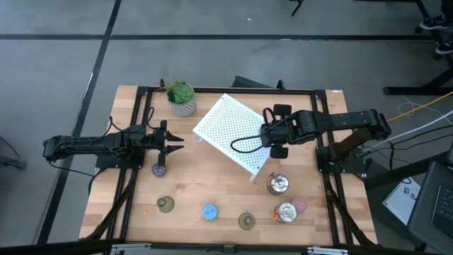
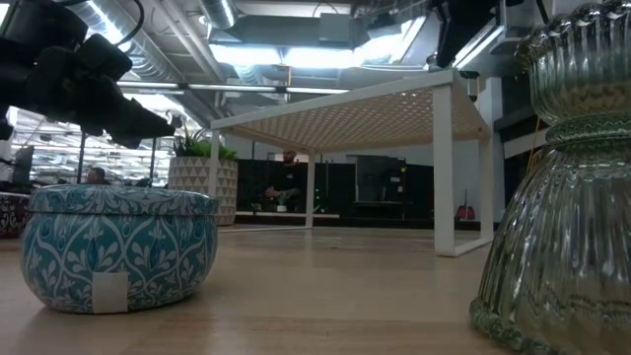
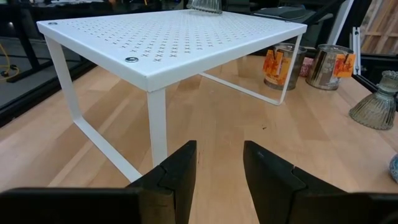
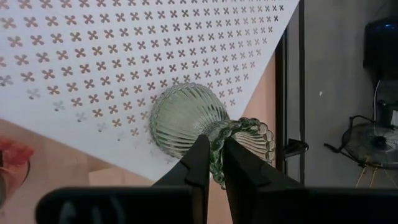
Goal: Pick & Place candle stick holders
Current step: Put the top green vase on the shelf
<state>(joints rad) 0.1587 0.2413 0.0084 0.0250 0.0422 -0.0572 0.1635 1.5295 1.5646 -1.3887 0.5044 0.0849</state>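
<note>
- Nearest in the right wrist view: my right hand is clamped narrow on the rim of an olive-green bell-shaped candle stick holder, held upright with its base down on the white perforated stand, close to one edge of it.
- Judgement: the step in hand is the place onto the stand top. To do it well I would make sure the base sits flat on the perforated sheet, and only then open. The ribbed glass looks slippery and the rim grip is thin, so slow wrist motion.
- Left hand hovers low over the desk beside the stand, fingers moderately apart, holding nothing. From above it sits just beside the purple holder.
- Remaining holders on the desk, high view: two more olive-green ones and, the blue one, two shiny silver ones and, and the pink one touching the nearer silver. None but the held one on the stand yet, as far as I can tell.
- Surface: light wood desk inside a black frame; potted plant at the far side, well apart from the holders.
- Room: grey floor with dark lines; the low view shows ceiling lights and a dim area beyond, with a seated person far off.
</note>
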